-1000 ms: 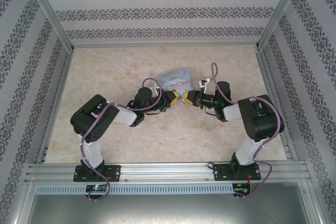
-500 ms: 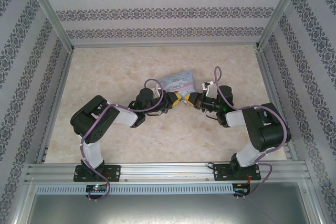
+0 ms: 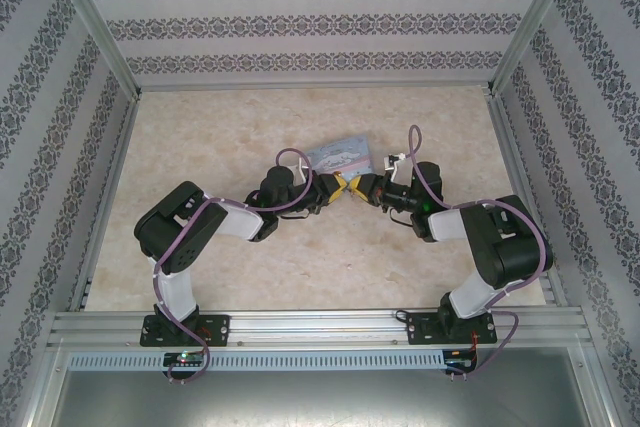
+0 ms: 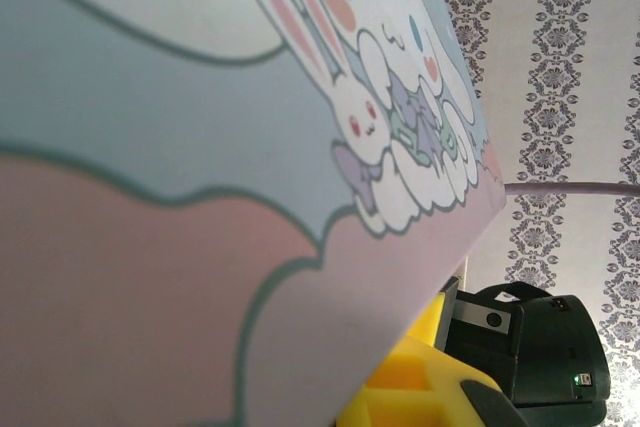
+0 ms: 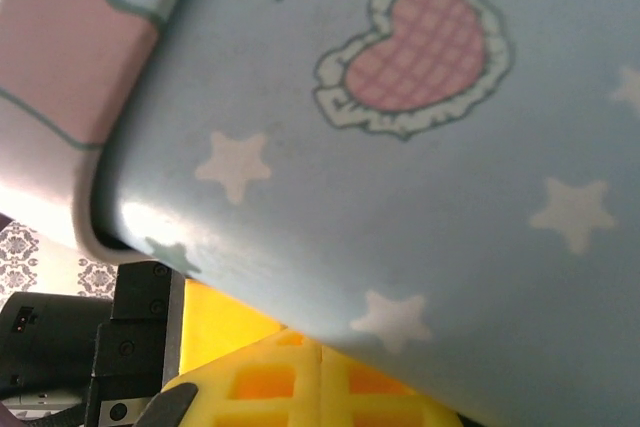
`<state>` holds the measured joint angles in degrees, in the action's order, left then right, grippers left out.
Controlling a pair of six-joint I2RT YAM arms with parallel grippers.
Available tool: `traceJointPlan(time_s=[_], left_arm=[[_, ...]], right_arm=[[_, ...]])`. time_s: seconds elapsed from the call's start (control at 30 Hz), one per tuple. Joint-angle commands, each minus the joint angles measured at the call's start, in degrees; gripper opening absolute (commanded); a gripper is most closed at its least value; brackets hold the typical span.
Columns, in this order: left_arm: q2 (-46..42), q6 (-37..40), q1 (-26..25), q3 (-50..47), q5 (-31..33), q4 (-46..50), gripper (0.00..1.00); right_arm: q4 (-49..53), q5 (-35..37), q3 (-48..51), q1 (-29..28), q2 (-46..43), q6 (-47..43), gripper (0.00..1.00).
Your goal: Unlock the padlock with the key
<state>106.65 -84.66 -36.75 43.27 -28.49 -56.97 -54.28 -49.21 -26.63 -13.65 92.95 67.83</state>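
Tin (image 3: 340, 154), pale blue with cartoon print: sitting mid-table (image 3: 220, 137), looming close in both wrist views (image 4: 200, 147) (image 5: 400, 197). Left gripper (image 3: 335, 187) and right gripper (image 3: 361, 187): meeting tip to tip just in front of the tin's near edge. Right jaws: yellow pads (image 5: 270, 387) pressing together, whatever is lying between them not discernible. Left jaws: cannot tell how far open they are, or whether they are moving. Padlock and key: too small to be showing where the tips are meeting
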Motion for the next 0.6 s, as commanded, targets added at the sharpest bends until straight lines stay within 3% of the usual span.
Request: traceJointPlan(time_s=[0.0, 0.37, 0.57], left_arm=[[-0.19, 1.30, -0.87, 1.43, -0.87, -1.65, 0.00], [-0.13, 2.75, 1.02, 1.08, 1.60, -0.18, 0.00], [-0.31, 7.98, 3.62, 1.03, 1.78, 5.69, 0.00]], right_arm=[[-2.67, 0.26, -1.34, -0.20, 0.23, -0.12, 0.00], [-1.62, -0.45, 0.95, 1.70, -0.22, -1.60, 0.00], [3.17, 0.53, 2.49, 1.78, -2.37, -4.02, 0.00]])
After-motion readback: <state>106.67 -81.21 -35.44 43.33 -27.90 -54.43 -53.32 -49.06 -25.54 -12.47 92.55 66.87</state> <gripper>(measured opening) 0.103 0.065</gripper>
